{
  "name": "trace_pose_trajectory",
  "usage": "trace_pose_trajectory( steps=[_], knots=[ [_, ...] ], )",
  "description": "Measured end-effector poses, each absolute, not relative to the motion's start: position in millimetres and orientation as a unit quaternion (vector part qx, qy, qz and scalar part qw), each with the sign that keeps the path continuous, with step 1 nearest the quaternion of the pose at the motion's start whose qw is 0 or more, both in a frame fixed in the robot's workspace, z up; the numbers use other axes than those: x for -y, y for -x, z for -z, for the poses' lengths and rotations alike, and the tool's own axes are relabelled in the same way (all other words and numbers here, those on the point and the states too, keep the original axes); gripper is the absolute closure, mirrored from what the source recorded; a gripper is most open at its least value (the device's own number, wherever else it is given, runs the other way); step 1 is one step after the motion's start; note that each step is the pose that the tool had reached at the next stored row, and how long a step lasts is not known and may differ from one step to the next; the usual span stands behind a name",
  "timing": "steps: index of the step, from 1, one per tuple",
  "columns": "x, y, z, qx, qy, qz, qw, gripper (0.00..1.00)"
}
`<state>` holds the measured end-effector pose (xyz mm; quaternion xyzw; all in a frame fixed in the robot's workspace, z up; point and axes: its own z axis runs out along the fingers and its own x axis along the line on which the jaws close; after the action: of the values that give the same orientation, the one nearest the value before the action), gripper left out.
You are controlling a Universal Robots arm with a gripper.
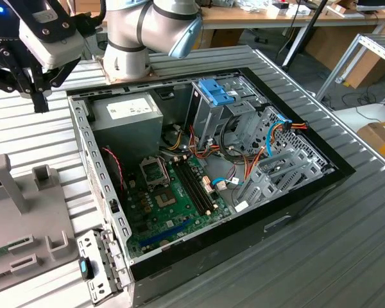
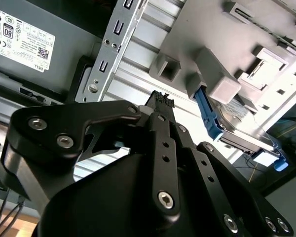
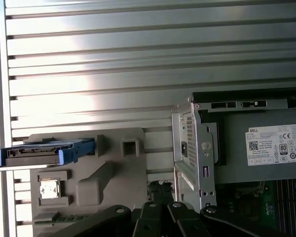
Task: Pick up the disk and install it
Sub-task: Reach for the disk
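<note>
The disk (image 3: 39, 153) is a flat dark drive with bright blue side rails, standing on edge in a slot of the grey fixture (image 3: 113, 173). In the second wrist view the disk (image 2: 239, 129) shows a blue rail and a small blue end tab. My gripper (image 1: 41, 102) hangs above the ribbed table beyond the open computer case (image 1: 199, 173), at the exterior view's upper left. Its black fingers (image 2: 164, 106) are shut together with nothing between them. In the first wrist view the gripper (image 3: 160, 205) is above the fixture's edge, apart from the disk.
The case holds a grey power supply (image 1: 125, 112), a green motherboard (image 1: 173, 199), a metal drive cage (image 1: 289, 167) with cables and a light-blue latch plate (image 1: 215, 90). The grey fixture (image 1: 25, 218) lies at the exterior view's left. A metal bracket (image 1: 96, 266) sits by the case's near corner.
</note>
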<state>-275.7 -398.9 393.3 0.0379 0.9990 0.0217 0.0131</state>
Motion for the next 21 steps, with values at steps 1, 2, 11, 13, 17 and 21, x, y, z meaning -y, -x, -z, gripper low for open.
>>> trace_pose_trajectory(
  steps=[1, 2, 11, 13, 17, 21],
  knots=[
    [398.9, 278.4, -393.4, -0.999, -0.038, -0.022, 0.013, 0.89],
    [399.0, 281.2, -393.3, -0.999, -0.038, -0.022, 0.013, 0.89],
    [398.9, 309.0, -393.3, -0.999, -0.038, -0.022, 0.013, 0.89],
    [398.9, 315.0, -393.3, -0.999, -0.038, -0.022, 0.013, 0.89],
    [398.9, 316.0, -393.3, -0.999, -0.038, -0.022, 0.013, 0.89],
    [398.9, 316.1, -393.3, -0.999, -0.038, -0.022, 0.013, 0.89]
  ],
)
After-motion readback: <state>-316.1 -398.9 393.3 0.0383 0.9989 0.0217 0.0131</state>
